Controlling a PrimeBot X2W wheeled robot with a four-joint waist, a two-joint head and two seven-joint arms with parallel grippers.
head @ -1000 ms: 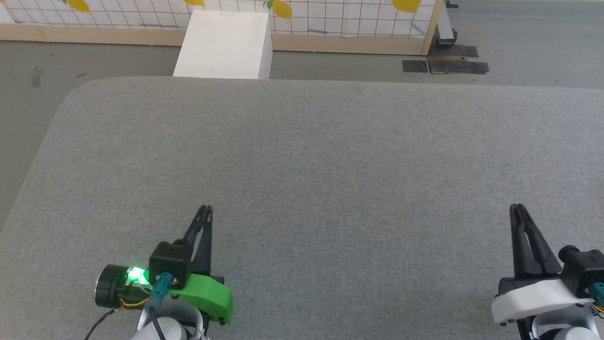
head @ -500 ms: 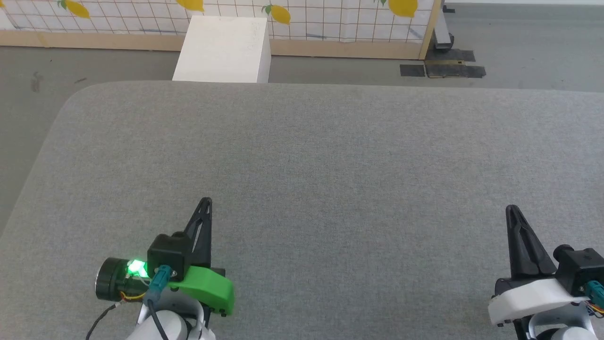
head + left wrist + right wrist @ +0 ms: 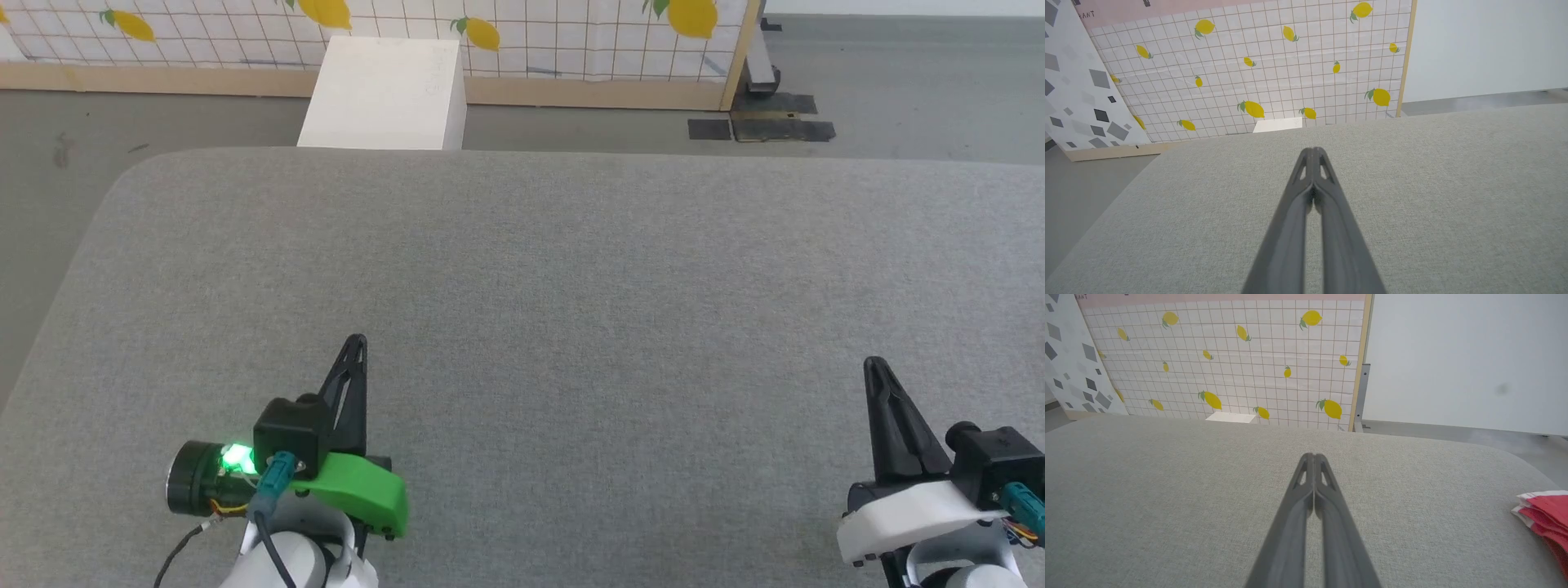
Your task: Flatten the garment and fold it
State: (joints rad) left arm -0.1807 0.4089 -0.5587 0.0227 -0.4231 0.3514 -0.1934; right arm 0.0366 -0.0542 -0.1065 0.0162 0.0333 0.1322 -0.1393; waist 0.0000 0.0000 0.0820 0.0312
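The left pincer (image 3: pixel 356 341), two long dark fingers on a green plastic mount, is pointing across the wide grey fabric-covered counter (image 3: pixel 571 269). Its fingers are pressed together and are pinching nothing. The right pincer (image 3: pixel 874 365), on a white plastic mount, is also pressed together and is gripping nothing. The bright red fabric garment (image 3: pixel 1549 512) with white edges is lying in bunched layers on the counter, near its rounded corner, to the right of the right pincer and well apart from it. Beyond the counter, a white rectangular box (image 3: pixel 384 90) is standing on the floor before a white squared panel with yellow lemons (image 3: pixel 571 37). On a pink strip (image 3: pixel 1208 6) above this panel, a word ending in "ANT" is showing.
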